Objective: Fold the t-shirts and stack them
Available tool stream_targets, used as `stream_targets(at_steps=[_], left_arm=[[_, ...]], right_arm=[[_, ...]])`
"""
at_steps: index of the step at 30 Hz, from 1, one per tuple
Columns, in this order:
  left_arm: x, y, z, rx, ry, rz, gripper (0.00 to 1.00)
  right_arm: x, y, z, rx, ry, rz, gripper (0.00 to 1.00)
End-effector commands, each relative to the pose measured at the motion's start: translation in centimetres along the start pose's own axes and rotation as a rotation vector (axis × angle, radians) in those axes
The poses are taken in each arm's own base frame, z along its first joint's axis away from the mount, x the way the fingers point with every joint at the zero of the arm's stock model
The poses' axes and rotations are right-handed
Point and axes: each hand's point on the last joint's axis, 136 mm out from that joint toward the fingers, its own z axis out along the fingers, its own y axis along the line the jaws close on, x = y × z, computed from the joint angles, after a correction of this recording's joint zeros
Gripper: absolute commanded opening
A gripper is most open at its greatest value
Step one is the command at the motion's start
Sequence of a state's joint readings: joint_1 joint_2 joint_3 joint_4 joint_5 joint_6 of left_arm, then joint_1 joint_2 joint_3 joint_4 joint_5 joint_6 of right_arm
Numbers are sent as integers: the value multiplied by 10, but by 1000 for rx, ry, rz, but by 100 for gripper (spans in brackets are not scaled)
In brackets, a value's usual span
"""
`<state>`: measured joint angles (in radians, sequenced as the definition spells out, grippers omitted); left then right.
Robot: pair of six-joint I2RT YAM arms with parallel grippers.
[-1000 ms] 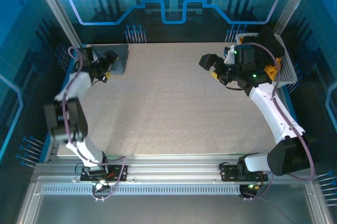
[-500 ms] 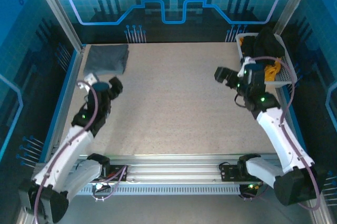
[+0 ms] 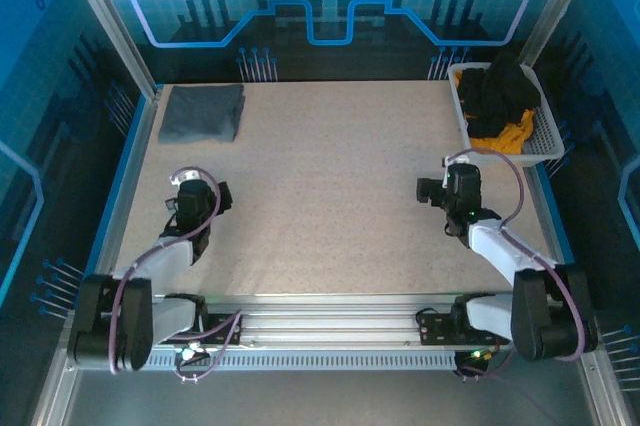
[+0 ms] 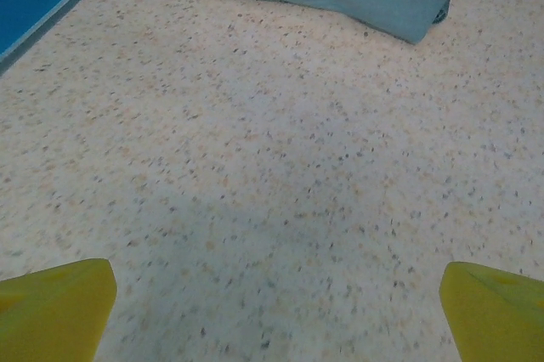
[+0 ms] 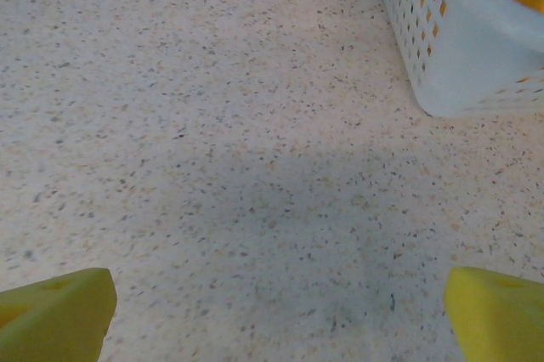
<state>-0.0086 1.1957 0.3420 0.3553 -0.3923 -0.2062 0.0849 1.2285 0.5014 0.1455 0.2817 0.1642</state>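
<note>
1. Overhead: a folded grey t-shirt [image 3: 202,112] lies far-left; black and orange t-shirts [image 3: 505,94] are heaped in the white basket [image 3: 547,149] far-right.
2. Wrist cameras: the left gripper [image 4: 276,315] and right gripper [image 5: 280,315] have their fingers spread wide, holding nothing.

open table [image 3: 330,186] through the middle, folded grey t-shirt [image 3: 202,112] far-left corner, white basket [image 3: 548,144] far-right edge
</note>
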Motion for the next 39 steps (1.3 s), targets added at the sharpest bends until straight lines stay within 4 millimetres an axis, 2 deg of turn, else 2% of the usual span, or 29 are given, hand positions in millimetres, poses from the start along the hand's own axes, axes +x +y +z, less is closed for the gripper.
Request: stream_targets(at_steps=[1,5,7,9,11,14,15,17,18,19,20,39], left_arm=[[-41,-22,10,124,-158,-48,99],[-53,-29,23,152,-205,-6,99],[-49,-27,28,153,-210,-12,99],[-48,-30,22,187,-238,-8,99],[-42,-36,13,222,-300,15,99],[-32,-35,10,242,-382,30,99],[-28,-34,13,228,-325,24,99],[-32,-39,25,212,-282,41,99],[-35,-48,30,226,-266,73,99],[-34,-53,35,225,-222,91,99],[-31,-54,36,220,-204,100,99],[-33,-54,35,219,-222,105,99]], right_arm=[[-36,5,9,-65,-158,8,100],[-40,8,24,-103,-183,-3,100],[-44,11,29,-121,-197,-28,100],[-41,11,34,-139,-197,-20,100],[-40,18,33,-173,-209,-49,100],[-37,21,27,-179,-269,-61,100],[-36,20,26,-175,-291,-59,100],[-30,21,29,-173,-336,-68,100],[-25,21,33,-162,-277,-69,100],[-31,24,35,-160,-271,-82,100],[-29,29,37,-136,-265,-119,100],[-29,31,36,-149,-262,-122,100]])
